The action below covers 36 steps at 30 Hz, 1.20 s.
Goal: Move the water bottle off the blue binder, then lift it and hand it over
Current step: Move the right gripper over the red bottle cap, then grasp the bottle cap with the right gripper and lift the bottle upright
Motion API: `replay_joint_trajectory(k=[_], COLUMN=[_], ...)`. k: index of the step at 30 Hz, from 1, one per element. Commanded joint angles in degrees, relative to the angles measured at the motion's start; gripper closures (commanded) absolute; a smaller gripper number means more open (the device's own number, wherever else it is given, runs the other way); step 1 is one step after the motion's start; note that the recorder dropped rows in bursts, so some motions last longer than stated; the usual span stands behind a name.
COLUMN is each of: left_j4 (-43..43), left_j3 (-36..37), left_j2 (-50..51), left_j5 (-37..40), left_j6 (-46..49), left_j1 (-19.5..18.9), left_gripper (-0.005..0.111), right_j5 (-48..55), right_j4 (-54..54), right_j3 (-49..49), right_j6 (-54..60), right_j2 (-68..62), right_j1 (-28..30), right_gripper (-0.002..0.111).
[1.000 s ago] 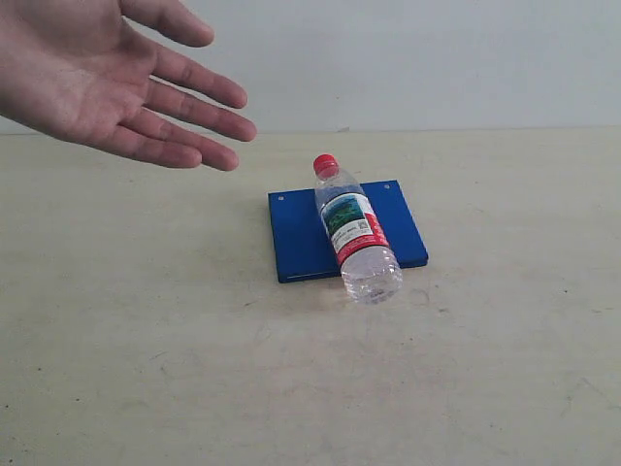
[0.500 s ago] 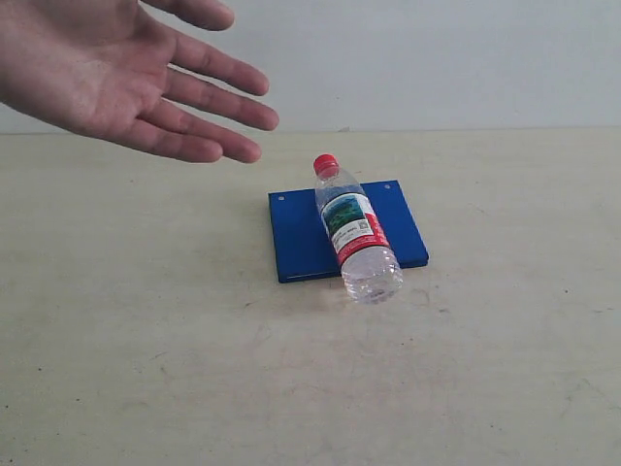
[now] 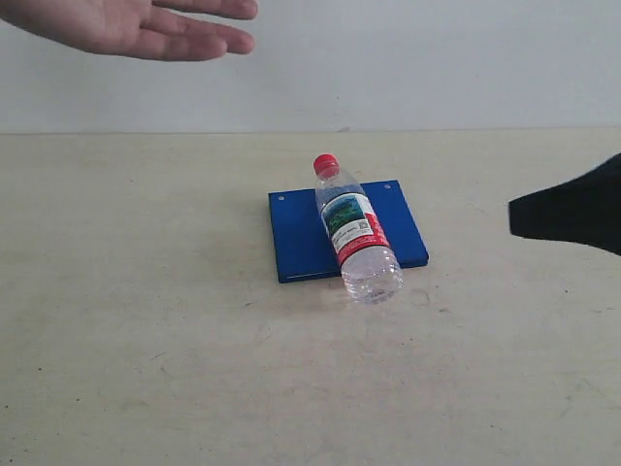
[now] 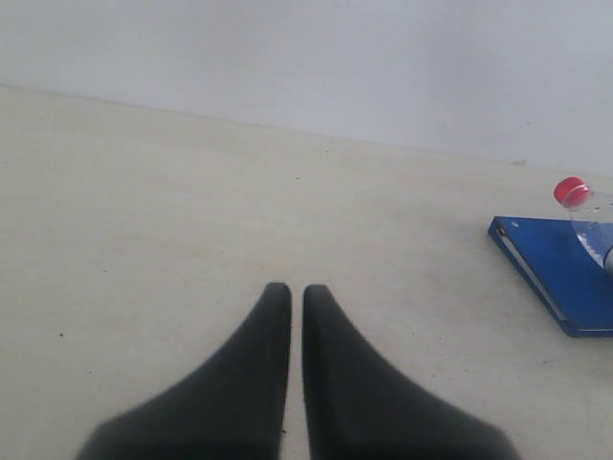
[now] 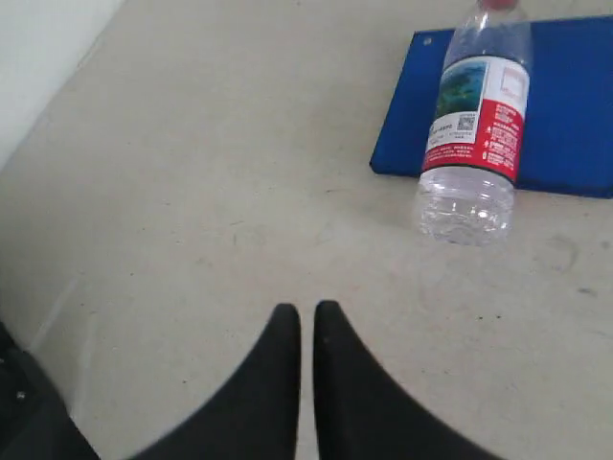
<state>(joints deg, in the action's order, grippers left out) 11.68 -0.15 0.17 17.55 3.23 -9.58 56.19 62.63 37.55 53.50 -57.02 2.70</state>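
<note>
The water bottle [image 3: 355, 233] lies on its side across the blue binder [image 3: 301, 241] near the table's middle, its red cap toward the back and its clear base past the binder's front edge. My right gripper [image 3: 514, 217] comes in from the right edge, shut and empty, well clear of the bottle. The right wrist view shows the bottle [image 5: 476, 129] on the binder [image 5: 565, 105] beyond my shut gripper [image 5: 306, 311]. My left gripper [image 4: 289, 291] is shut over bare table; the binder [image 4: 556, 268] and the bottle's cap [image 4: 572, 191] sit at that view's edge. The left gripper is out of the exterior view.
A person's open hand [image 3: 126, 21] hovers at the upper left, above the table's far side. The beige table [image 3: 146, 320] is bare around the binder. A pale wall [image 3: 437, 58] stands behind the table.
The person's hand has risen and pulled back toward the upper left. My right gripper has entered from the right edge. Bottle and binder have not moved.
</note>
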Motion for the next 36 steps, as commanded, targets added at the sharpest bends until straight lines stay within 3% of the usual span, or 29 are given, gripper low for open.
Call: replay_joint_trajectory(k=[1,2,3,5,7,8,12,22,36], left_j4=[-0.1,-0.1,-0.1,-0.1,-0.1,-0.1,-0.1,-0.1,-0.1], left_j3=[0.2,0.2,0.2,0.2,0.2,0.2,0.2,0.2,0.2], left_j2=[-0.2,-0.2,-0.2,-0.2,-0.2,-0.2,-0.2,-0.2,-0.2], left_j5=[-0.2,-0.2,-0.2,-0.2,-0.2,-0.2,-0.2,-0.2,-0.2], left_j6=[0.2,0.2,0.2,0.2,0.2,0.2,0.2,0.2,0.2], left_j1=[-0.1,-0.1,-0.1,-0.1,-0.1,-0.1,-0.1,-0.1,-0.1], left_gripper=[0.102,0.102,0.102,0.102,0.102,0.102,0.102,0.102,0.102], right_j5=[2.2,1.7,-1.6,-12.2,-27.8,-33.8,-35.6,-36.4,-32.8], right_j4=[14.2,15.5,17.5,20.2,20.7,20.5,19.3,19.2,16.3], right_j3=[2.4,3.2,5.6,10.2,15.9,19.4,31.2,51.0,65.5], right_j6=[17.0,19.8,25.3,26.6,23.7,23.4,23.4,22.3,22.4], right_j2=[-13.6,-15.1,-18.3,-21.5,-24.4,-26.8,-38.5,-63.1,-83.1], right_j1=[-2.2,-3.2,-6.0,-10.0,-14.1,-16.2,-19.5,-19.8,-19.8], right_gripper=[0.093,0.088,0.07,0.045,0.038,0.038,0.038,0.038,0.038])
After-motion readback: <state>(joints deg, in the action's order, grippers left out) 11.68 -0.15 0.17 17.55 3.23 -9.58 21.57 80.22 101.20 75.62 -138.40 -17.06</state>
